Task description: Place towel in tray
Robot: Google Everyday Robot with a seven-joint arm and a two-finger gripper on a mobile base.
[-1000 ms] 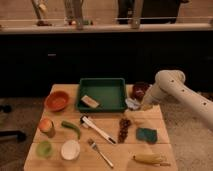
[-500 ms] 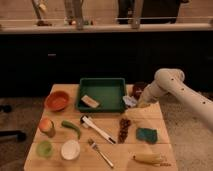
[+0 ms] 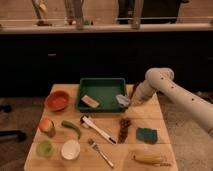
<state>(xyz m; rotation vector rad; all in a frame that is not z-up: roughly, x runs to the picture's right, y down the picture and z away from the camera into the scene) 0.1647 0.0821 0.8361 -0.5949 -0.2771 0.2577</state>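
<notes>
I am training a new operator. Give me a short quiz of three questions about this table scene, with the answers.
1. True or false: the orange bowl stands left of the tray.
2. Which thing lies inside the tray? A sponge, B tan block, C fork.
3. Fill in: the claw is by the towel at the tray's ___ edge.
Key: 1 true; 2 B; 3 right.

Wooden table (image 3: pixel 145 120), dark cabinets (image 3: pixel 75 60) behind, speckled floor (image 3: pixel 187 150)
</notes>
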